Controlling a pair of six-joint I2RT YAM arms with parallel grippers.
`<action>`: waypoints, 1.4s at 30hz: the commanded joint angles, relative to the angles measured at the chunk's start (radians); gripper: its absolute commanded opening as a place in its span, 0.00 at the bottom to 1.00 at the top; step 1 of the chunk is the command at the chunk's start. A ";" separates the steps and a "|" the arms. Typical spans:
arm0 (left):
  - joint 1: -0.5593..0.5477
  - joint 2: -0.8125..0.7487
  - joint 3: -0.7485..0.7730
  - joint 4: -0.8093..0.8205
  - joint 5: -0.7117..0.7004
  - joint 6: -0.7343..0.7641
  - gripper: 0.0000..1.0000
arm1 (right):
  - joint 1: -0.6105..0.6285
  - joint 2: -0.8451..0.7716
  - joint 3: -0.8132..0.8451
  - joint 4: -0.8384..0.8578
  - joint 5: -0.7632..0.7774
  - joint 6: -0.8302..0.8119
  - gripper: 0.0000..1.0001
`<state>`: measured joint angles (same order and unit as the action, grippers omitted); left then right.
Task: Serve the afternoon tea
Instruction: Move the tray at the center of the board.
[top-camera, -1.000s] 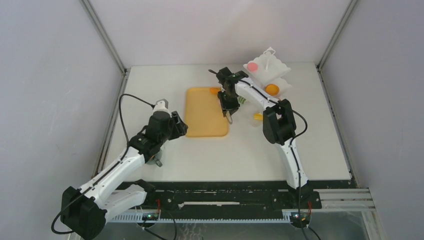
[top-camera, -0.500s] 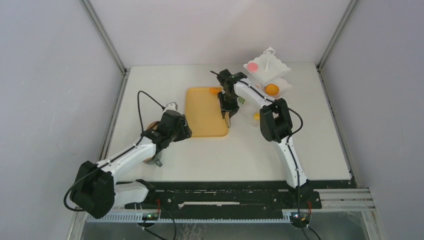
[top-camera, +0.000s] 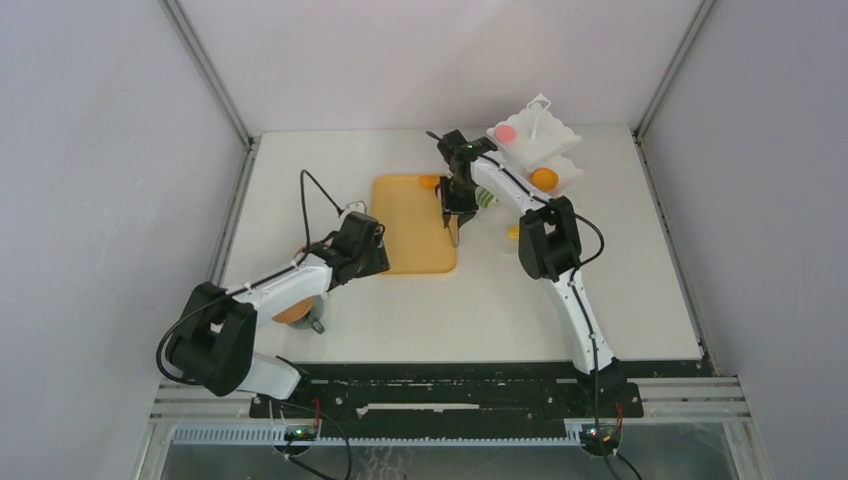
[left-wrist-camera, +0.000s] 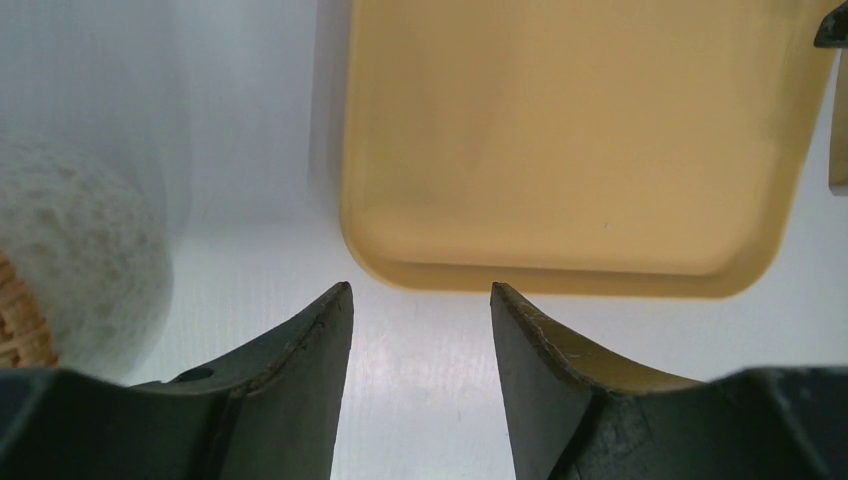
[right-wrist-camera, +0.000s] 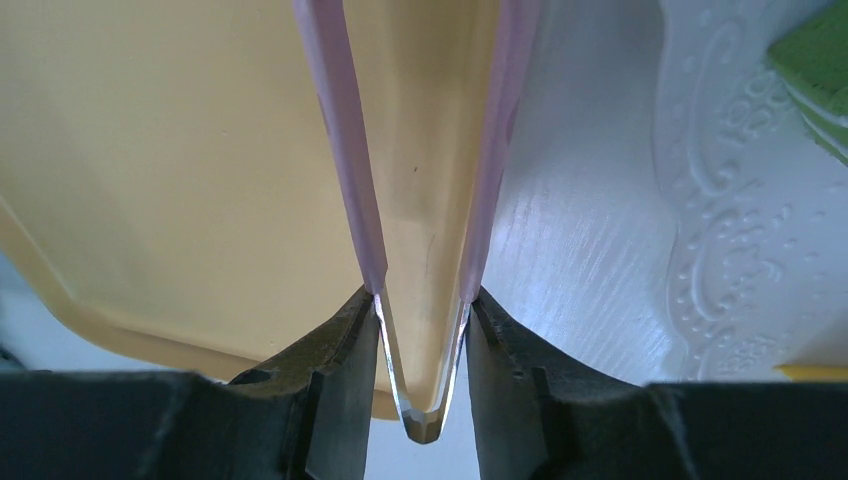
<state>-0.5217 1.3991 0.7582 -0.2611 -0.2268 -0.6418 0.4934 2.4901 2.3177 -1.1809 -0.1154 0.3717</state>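
My right gripper (top-camera: 455, 212) is shut on the thin pink tongs (right-wrist-camera: 346, 150) and holds them over the right edge of the tan board (top-camera: 410, 225). An orange tart (top-camera: 430, 182) sits at the board's far edge. A green donut (top-camera: 484, 199) and a yellow wedge (top-camera: 515, 233) lie right of the gripper; the donut also shows in the right wrist view (right-wrist-camera: 815, 65). My left gripper (left-wrist-camera: 420, 290) is open and empty just short of the board's near left corner (left-wrist-camera: 400, 270). A speckled white mug (left-wrist-camera: 85, 260) with a woven brown disc on top stands to its left.
A white tiered stand (top-camera: 540, 150) at the back right carries a pink round (top-camera: 506, 132) and another orange tart (top-camera: 544, 179). A white embossed plate (right-wrist-camera: 730, 250) lies right of the tongs. A woven brown disc shows under my left arm.
My left arm has stretched lower and forward, bringing its gripper closer to the board's near left corner. My right gripper has drawn slightly toward the back with the tongs.
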 joint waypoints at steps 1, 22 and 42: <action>-0.005 0.049 0.096 -0.008 -0.043 0.025 0.58 | -0.008 0.013 0.045 -0.025 -0.001 0.021 0.43; -0.024 0.232 0.157 -0.119 -0.015 0.025 0.57 | 0.015 0.031 0.058 -0.065 0.022 -0.008 0.43; -0.081 0.149 0.025 -0.194 0.040 -0.026 0.57 | 0.076 -0.091 0.045 -0.105 0.157 -0.001 0.41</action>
<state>-0.5869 1.5764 0.8371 -0.3927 -0.2295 -0.6464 0.5579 2.5210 2.3333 -1.2869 -0.0288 0.3656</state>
